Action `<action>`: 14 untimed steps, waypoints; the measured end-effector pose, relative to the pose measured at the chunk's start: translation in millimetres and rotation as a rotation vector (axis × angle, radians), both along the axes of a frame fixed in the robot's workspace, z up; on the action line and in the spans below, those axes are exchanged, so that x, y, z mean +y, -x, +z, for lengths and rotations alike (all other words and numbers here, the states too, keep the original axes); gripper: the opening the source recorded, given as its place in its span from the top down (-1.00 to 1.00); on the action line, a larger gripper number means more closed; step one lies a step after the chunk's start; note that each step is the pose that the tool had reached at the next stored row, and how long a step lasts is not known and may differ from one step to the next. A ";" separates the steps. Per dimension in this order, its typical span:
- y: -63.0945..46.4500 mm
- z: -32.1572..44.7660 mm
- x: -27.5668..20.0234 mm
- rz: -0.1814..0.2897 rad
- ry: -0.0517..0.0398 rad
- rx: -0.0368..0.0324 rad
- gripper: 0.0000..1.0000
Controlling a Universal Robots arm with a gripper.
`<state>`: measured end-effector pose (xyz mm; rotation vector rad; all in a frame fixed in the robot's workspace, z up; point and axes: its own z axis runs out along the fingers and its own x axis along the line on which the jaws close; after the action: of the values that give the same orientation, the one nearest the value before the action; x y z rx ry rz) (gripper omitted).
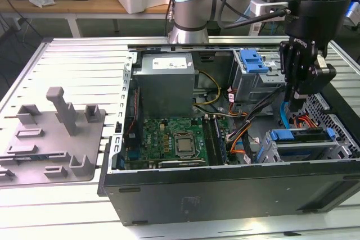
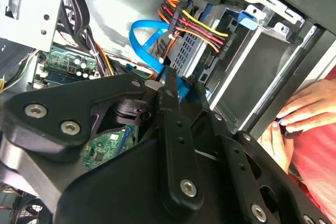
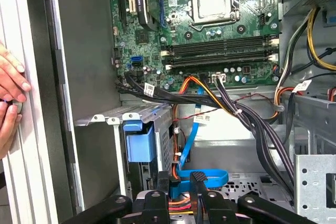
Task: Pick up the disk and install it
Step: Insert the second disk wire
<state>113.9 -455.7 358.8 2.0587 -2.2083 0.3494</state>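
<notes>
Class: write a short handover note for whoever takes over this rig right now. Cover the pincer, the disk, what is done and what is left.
Pincer: hangs inside the open computer case, just above the drive cage, close to a blue data cable. It carries no disk.
Disk: lies in the drive cage, with its blue carrier showing.
Done: the disk is picked up and placed in the cage.
Left: I cannot tell whether it is fully seated or cabled.
Caution: a person's hands are beside the case.
</notes>
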 end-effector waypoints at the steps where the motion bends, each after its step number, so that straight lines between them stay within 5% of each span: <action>1: 0.0 0.0 -0.1 0.000 0.0000 0.0000 0.39; 14: 0.1 -0.6 -0.2 0.015 0.0005 0.0000 0.39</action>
<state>113.7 -455.8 358.2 2.0764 -2.1933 0.3513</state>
